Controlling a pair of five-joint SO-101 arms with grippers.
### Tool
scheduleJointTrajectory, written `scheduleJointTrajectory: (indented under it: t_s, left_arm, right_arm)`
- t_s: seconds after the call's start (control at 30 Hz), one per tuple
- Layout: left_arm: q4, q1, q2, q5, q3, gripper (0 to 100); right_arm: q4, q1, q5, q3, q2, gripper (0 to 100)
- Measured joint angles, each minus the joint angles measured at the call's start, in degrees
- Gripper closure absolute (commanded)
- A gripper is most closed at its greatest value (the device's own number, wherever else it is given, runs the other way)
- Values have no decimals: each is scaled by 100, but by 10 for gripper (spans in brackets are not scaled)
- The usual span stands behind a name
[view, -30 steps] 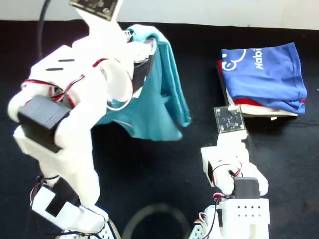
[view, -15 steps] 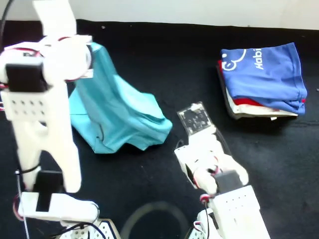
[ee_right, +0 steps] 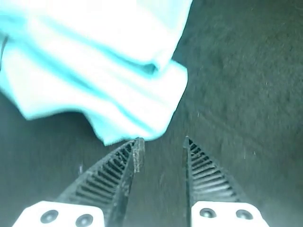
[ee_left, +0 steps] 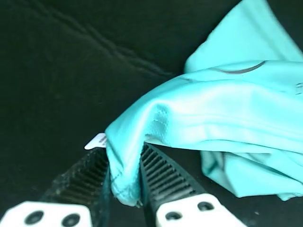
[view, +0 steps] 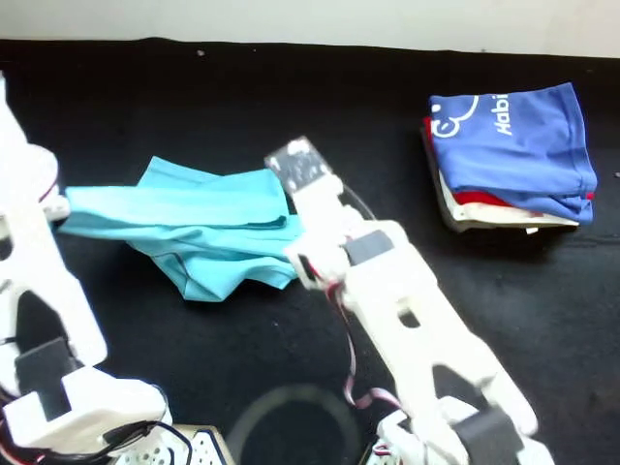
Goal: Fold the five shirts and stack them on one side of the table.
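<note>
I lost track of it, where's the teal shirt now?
High view: the teal shirt lies crumpled left of centre on the table, one corner pinched in the left gripper, the folded stack far to its right.

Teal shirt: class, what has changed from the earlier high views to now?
The teal shirt, lifted high by the left tool, came down and leftward onto the table, its edge still clamped. The right tool, open, swung forward and leftward to the shirt. The folded shirt stack stayed put.
</note>
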Motion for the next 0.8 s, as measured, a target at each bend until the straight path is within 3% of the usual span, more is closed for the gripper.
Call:
scheduleJointTrajectory:
  t_s: [0.07,0.2,0.53,0.6,0.73,0.8]
  left_arm:
    - [-202,-114,0,-123,334,991]
    - [-396,-246,9,-229,642,991]
    - [-466,-325,9,-229,651,991]
    - [-466,-325,9,-229,651,991]
    - [-466,-325,9,-229,651,991]
    - [-466,-325,9,-229,651,991]
  right_arm:
    - [44,-35,-378,-580,624,739]
    - [484,-220,-818,-1741,1908,729]
    - [1345,-325,-905,-3868,4193,735]
    - [1521,-325,-905,-4149,4431,789]
    - [1855,-325,-905,-4554,4818,990]
    - [1916,-325,-905,-4642,4932,982]
